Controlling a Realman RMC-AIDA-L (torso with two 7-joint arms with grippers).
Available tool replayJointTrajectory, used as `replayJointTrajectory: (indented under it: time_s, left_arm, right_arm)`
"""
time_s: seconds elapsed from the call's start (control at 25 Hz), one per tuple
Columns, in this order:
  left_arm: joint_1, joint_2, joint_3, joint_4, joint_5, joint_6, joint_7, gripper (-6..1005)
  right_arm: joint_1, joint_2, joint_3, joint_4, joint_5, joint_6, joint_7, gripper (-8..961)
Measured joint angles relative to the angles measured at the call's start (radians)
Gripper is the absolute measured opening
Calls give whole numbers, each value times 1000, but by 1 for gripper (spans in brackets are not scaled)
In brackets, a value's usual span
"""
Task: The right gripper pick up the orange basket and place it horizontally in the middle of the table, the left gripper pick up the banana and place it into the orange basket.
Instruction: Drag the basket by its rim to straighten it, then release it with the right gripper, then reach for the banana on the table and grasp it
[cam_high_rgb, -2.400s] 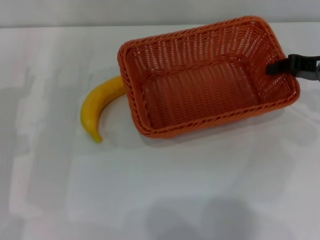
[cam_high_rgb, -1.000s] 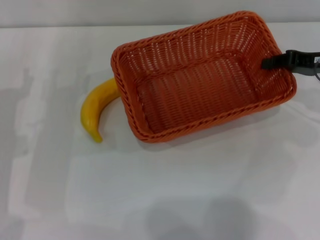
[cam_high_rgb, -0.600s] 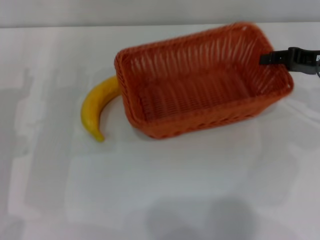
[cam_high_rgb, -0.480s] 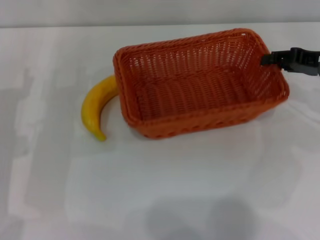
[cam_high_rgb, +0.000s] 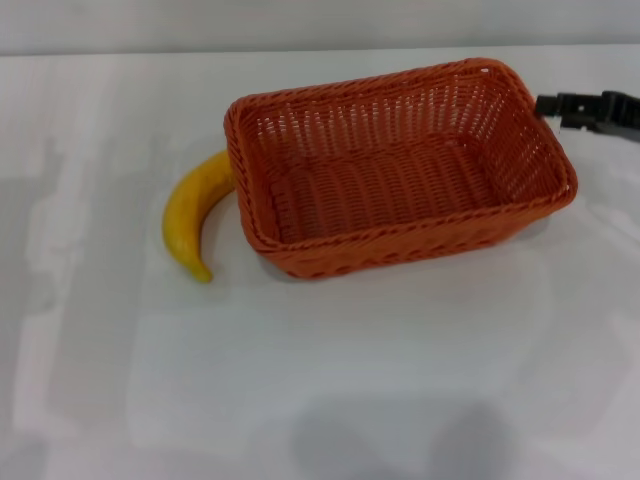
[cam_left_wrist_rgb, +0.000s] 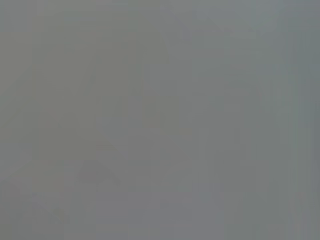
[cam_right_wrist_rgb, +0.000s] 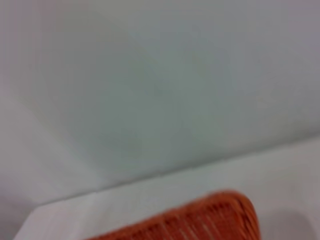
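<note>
The orange basket (cam_high_rgb: 395, 236) lies flat on the white table (cam_high_rgb: 340, 380), its long side running left to right, a little right of the middle. A corner of the basket (cam_right_wrist_rgb: 220, 216) shows in the right wrist view. The yellow banana (cam_high_rgb: 192, 214) lies on the table against the basket's left end, its dark tip toward me. My right gripper (cam_high_rgb: 548, 104) hovers at the right edge of the head view, just off the basket's far right corner and apart from the rim, open and holding nothing. The left gripper is out of view; its wrist view is plain grey.
Bare white tabletop stretches in front of the basket and to the left of the banana. A pale wall (cam_high_rgb: 300, 22) runs along the table's far edge.
The basket, held tilted by its right rim, turned more level and settled flat on the table. My right gripper let go of the rim and drew back to the right.
</note>
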Motion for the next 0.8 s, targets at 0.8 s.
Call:
replayJointTrajectory:
  time_s: [0.8]
  left_arm:
    - [46, -1, 4, 1, -166, 49, -316, 876]
  right_arm:
    - [-181, 7, -53, 69, 954, -515, -1284, 767]
